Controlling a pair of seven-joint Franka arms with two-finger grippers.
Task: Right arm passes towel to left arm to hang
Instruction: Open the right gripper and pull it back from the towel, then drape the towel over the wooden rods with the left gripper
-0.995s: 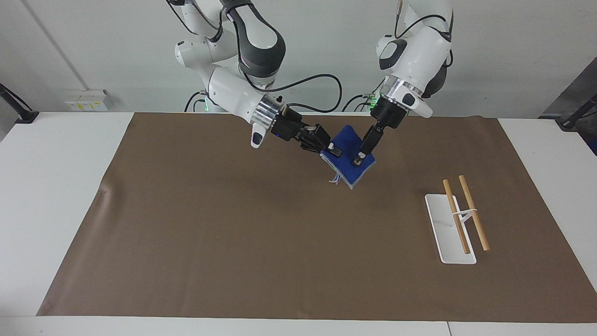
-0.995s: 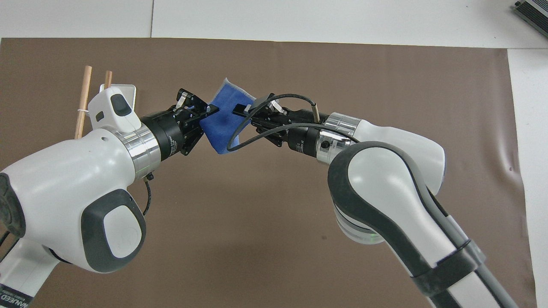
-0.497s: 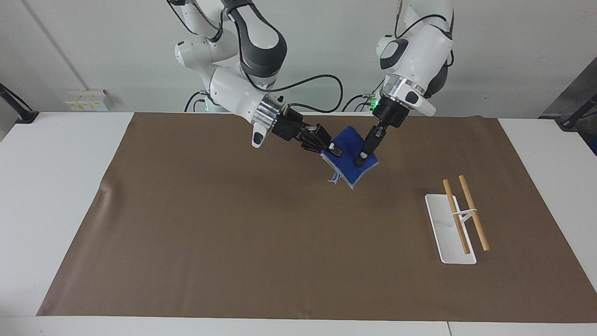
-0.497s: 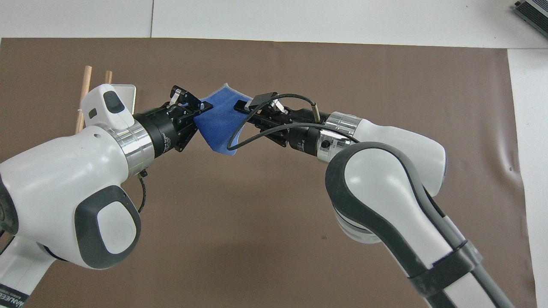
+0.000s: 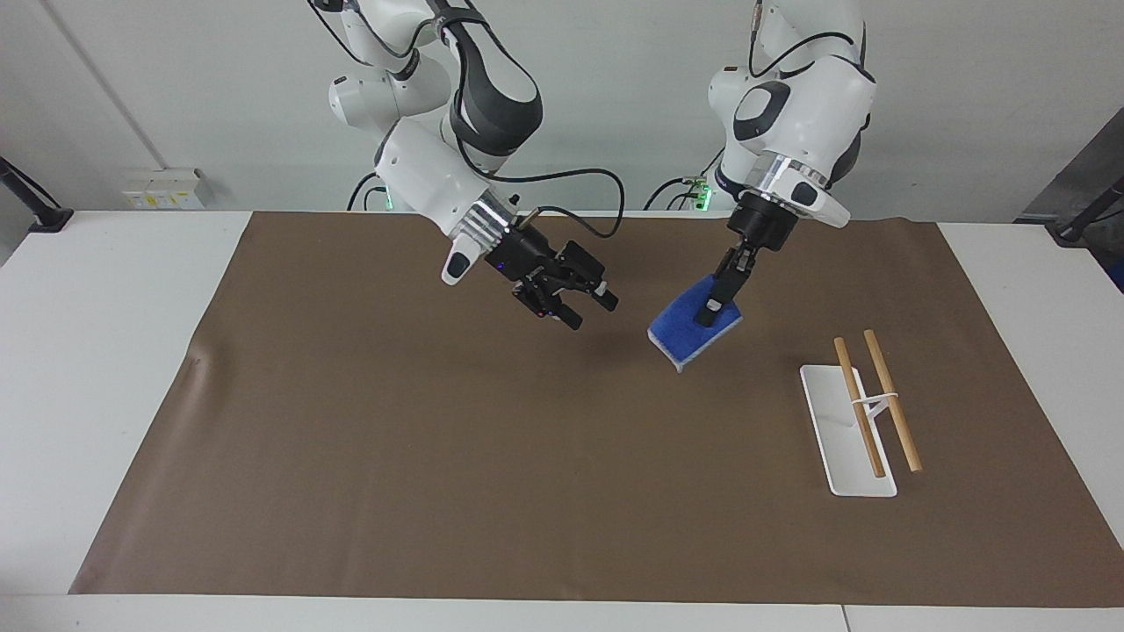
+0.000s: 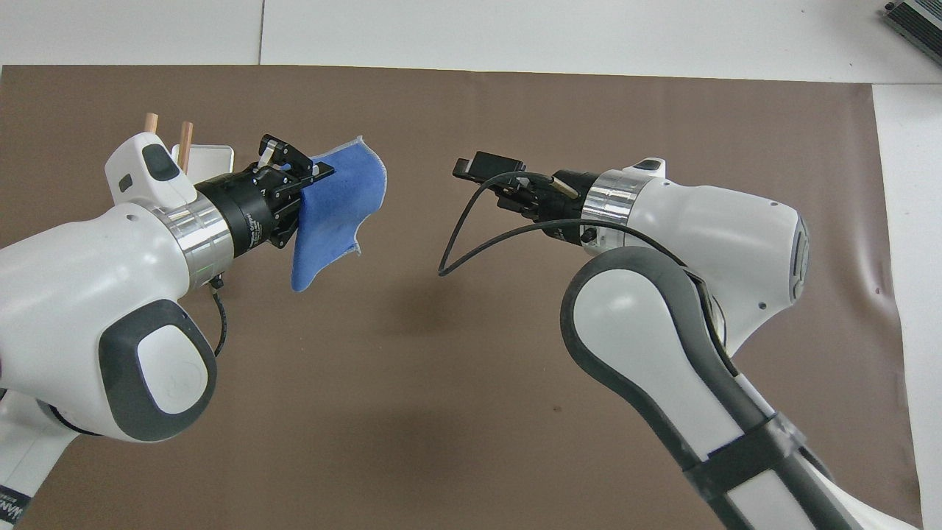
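The blue towel hangs in the air over the brown mat, drooping from one edge. My left gripper points steeply down and is shut on the towel's upper edge. My right gripper is open and holds nothing. It hovers over the mat a clear gap from the towel, toward the right arm's end.
A white flat-based rack with two wooden bars stands on the mat toward the left arm's end. In the overhead view the rack is mostly covered by the left wrist. White table surrounds the mat.
My right gripper opened, let go of the towel and drew back toward its own end. My left gripper, still shut on the towel, carried it a little toward the rack.
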